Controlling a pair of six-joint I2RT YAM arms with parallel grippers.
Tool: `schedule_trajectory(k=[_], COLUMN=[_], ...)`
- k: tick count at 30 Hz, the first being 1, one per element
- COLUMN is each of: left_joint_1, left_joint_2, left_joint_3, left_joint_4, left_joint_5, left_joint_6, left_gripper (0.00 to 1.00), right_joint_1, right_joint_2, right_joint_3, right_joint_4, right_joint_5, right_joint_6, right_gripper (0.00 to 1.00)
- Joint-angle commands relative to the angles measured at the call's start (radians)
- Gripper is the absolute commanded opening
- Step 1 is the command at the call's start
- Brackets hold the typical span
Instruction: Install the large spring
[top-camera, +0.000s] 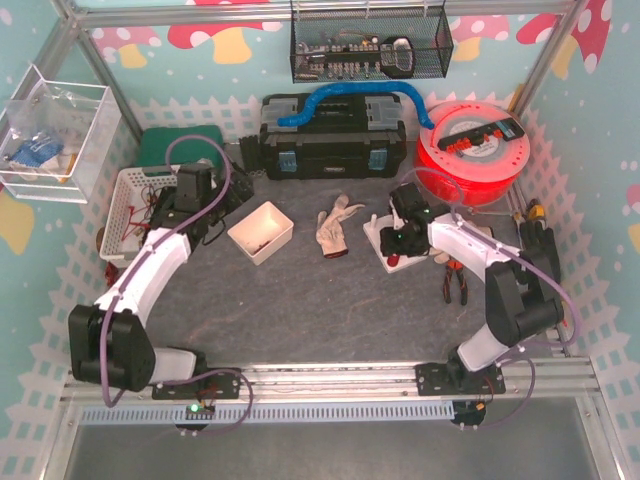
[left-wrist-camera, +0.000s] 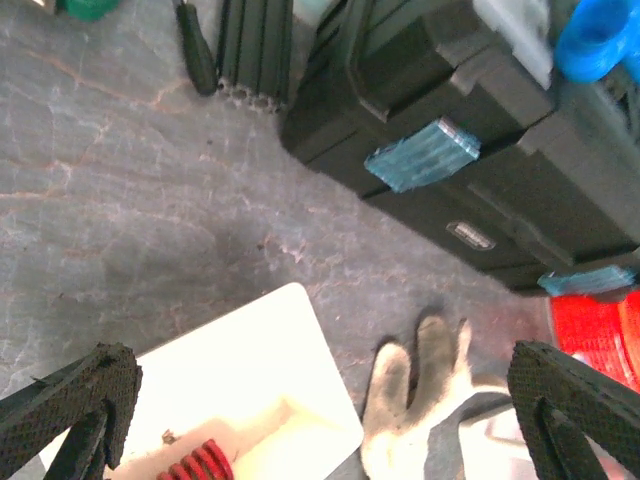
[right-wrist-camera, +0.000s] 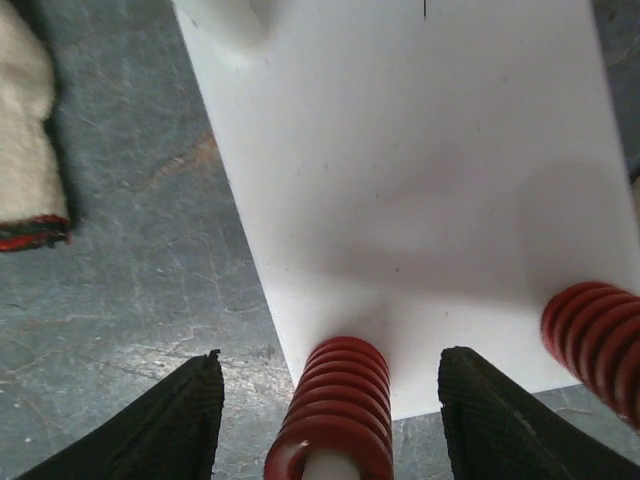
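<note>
My right end effector stands wide, one finger on each side of the large spring, neither touching it. The spring stands upright at the edge of the white fixture plate, right of centre on the bench. A white post shows inside its coil, so I judge it seated. A second red spring stands beside it on the same plate. My left end effector, left of centre, is likewise wide and holds nothing. It hangs above the white tray, where another red spring lies. Remaining, by my estimate: confirm full seating, then withdraw the right arm.
</note>
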Motion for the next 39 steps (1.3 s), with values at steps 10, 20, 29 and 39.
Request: schedule_trajectory(k=[10,20,29,39], left_joint_1=[-0.062,-0.040,-0.017,-0.017], left_joint_2=[0.185,0.435,0.523,0.520], left_joint_3=[0.212,0.314,0.328,0.334], left_joint_4=[-0.262,-0.345,-0.341,-0.341], left_joint_5=[-0.052,-0.006,0.001,-0.045], left_joint_6=[0.623,0.933,0.946,0.875], left_gripper=[0.70,0.54,0.53,0.15], right_joint_1=[-0.003,-0.003,-0.003,-0.003], right_joint_2=[-0.222,-0.252,-0.301,-0.316], right_joint_3=[0.123,0.185,0.180,0.177], right_joint_4=[-0.120,-0.137,-0.154,-0.167], right_joint_5=[0.037,-0.003,0.024,0.038], right_joint_6=[0.040,0.015,0.012,0.002], right_gripper=[0.67,0.67,0.67,0.67])
